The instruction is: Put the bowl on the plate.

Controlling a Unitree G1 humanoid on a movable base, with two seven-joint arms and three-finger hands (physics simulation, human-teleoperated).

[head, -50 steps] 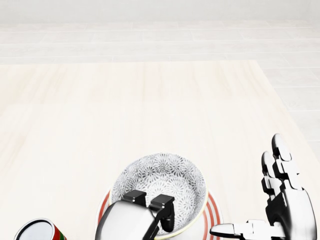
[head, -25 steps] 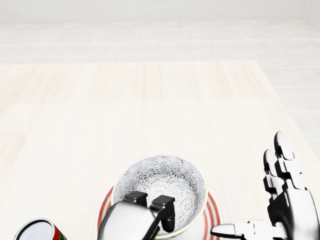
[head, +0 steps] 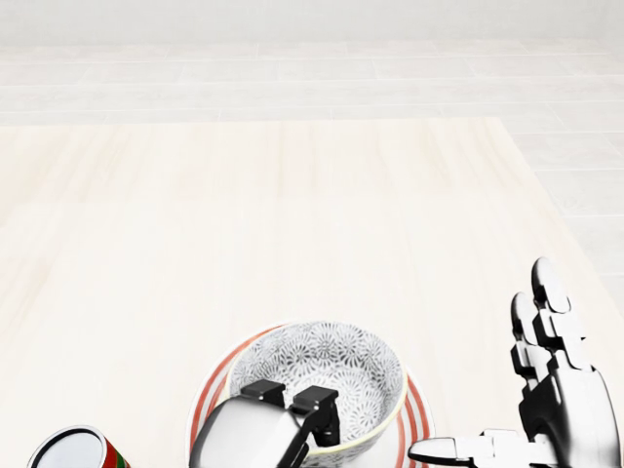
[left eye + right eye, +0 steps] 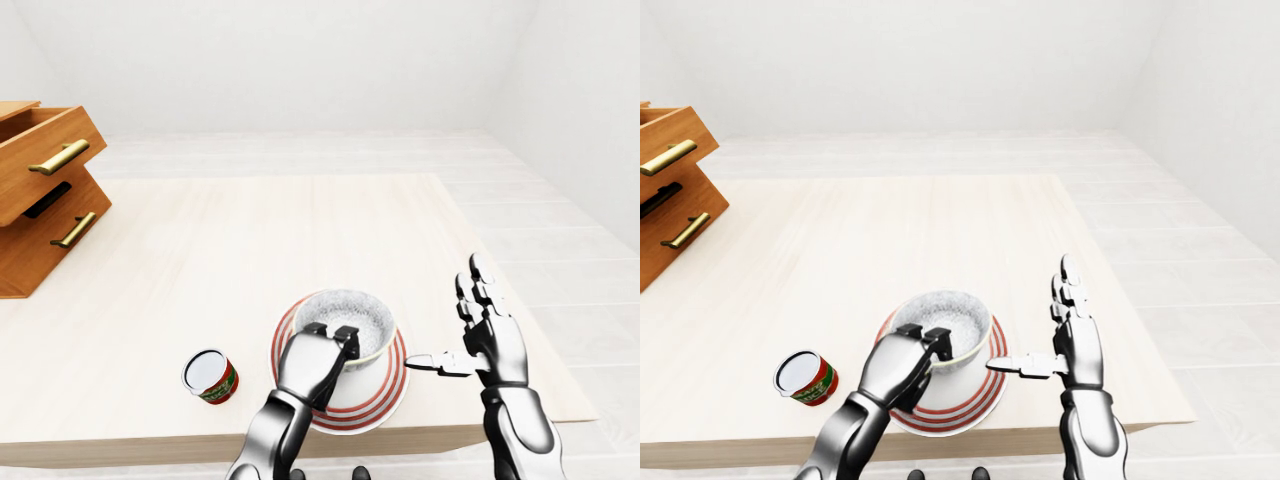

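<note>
Item: your silver left hand (image 4: 312,365) pinches the near rim of the grey flower-patterned ceramic bowl (image 3: 327,366), holding it tilted, near rim raised, over the far part of the red-ringed white round plate (image 4: 390,375) at the near edge of the pale wooden table (image 4: 250,230); your right hand (image 4: 490,340) stands spread and empty, just right.

A pale wood surface (image 4: 250,250) fills the middle of the left-eye view under bright, even light. White walls (image 4: 300,60) rise at the top, and a pale plank floor (image 4: 560,250) runs along the surface's top and right. At the left edge stands a brown drawer unit (image 4: 40,215) with brass handles (image 4: 60,158), its upper drawer pulled out.
</note>
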